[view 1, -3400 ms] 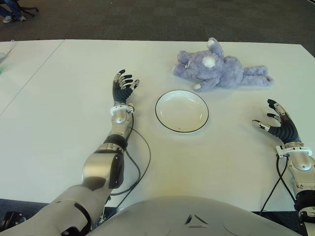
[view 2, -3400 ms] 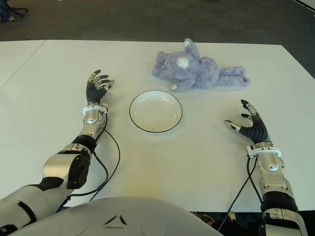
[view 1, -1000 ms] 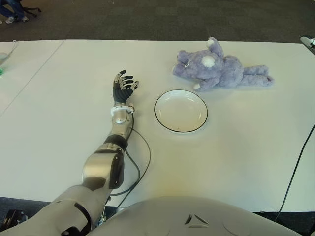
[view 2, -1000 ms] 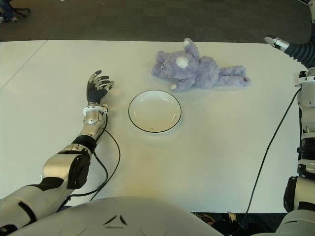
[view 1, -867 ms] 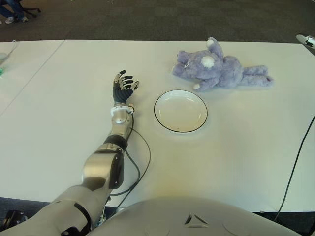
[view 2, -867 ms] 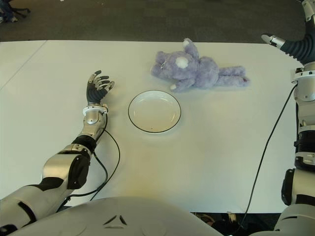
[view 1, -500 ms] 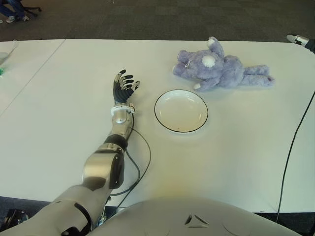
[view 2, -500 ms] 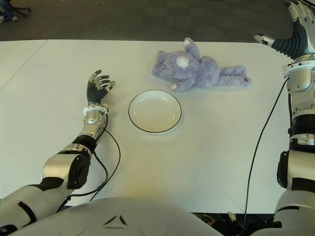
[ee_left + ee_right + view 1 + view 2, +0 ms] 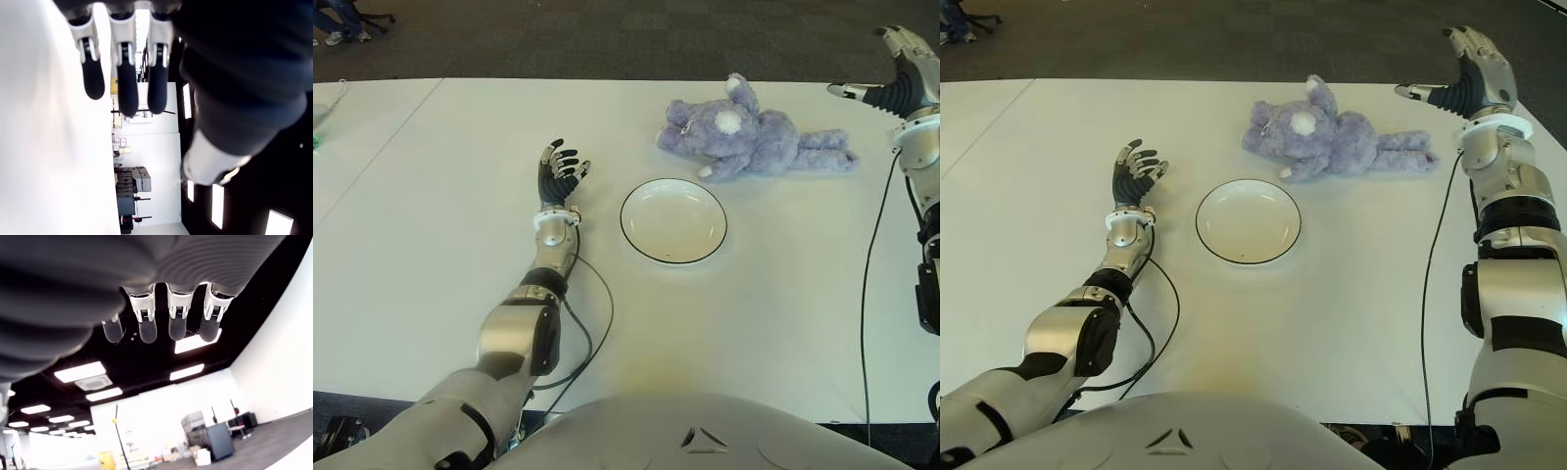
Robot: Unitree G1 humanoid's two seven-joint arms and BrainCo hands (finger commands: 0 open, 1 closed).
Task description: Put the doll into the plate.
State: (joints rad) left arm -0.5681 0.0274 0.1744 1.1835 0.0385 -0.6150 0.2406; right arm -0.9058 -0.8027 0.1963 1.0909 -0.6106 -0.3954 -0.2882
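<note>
- Currently the purple doll (image 9: 1337, 137) is seen lying on its side on the white bench (image 9: 1332, 313), just beyond the empty plate (image 9: 1249, 221) and apart from it.
- The right hand (image 9: 1467, 73) is held raised near the doll's feet, fingers (image 9: 178, 323) spread, nothing grasped.
- The left hand (image 9: 559, 174) is shown left of the plate, fingers loosely open and empty.

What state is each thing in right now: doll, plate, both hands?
doll: lying on its side on the table, beyond the plate, untouched.
plate: upright, empty.
right hand: open, raised near the doll's legs, holding nothing.
left hand: open, to the left of the plate, holding nothing.
</note>
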